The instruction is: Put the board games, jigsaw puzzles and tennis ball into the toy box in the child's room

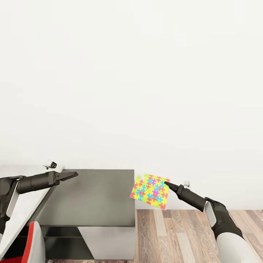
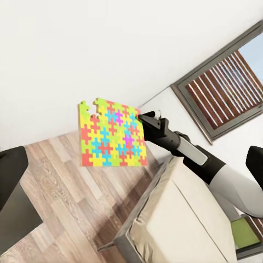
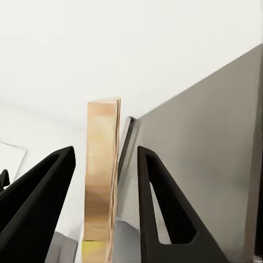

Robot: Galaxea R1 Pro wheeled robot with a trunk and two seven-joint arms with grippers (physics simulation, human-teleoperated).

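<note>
Fingers of the right gripper (image 1: 166, 182) pinch one edge of the jigsaw puzzle (image 1: 150, 191), held upright in the air beyond the dark worktop's (image 1: 91, 199) right end. Thin, light and stiff-looking, it suits an edge grip. Left fingers (image 1: 75, 174) look spread apart, empty.

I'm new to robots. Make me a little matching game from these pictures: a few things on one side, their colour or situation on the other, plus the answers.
Things:
1. jigsaw puzzle
2. dark grey cabinet top
3. floor
4. left gripper

Descriptions:
A. brown wood planks
B. held up in the air at the right gripper's tip
C. hanging over the cabinet's left end, holding nothing
D. flat, plain and dark

Pairs: 1-B, 2-D, 3-A, 4-C
</note>
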